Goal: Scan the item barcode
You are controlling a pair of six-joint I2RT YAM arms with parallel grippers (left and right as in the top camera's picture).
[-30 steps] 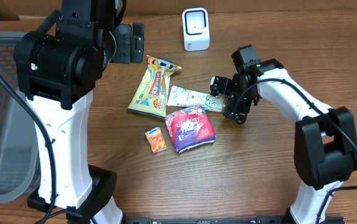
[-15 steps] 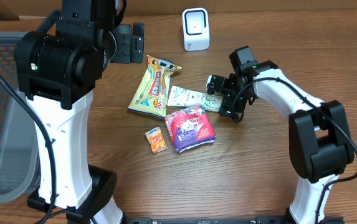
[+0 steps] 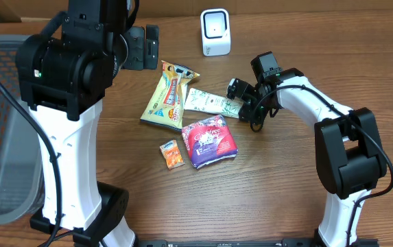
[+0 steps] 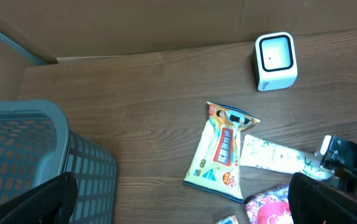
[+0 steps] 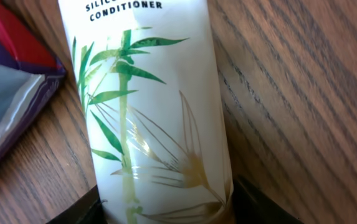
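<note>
The right claw (image 3: pixel 245 103) has slid in toward 9 o'clock and now pinches the near end of the conditioner tube (image 3: pixel 212 104), which lies flat on the surface (image 3: pixel 285 185), long axis roughly 9-to-3, while the left claw (image 3: pixel 143 46) hangs open, farther off.

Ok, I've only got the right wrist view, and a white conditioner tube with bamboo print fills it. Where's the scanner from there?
Observer: The white scanner stands near the far edge of the table, beyond the conditioner tube and well apart from it.
Operator: What's at the tube's other end, past my frame?
Observer: A yellow snack bag lies close beside that end. I can't tell whether they touch.
</note>
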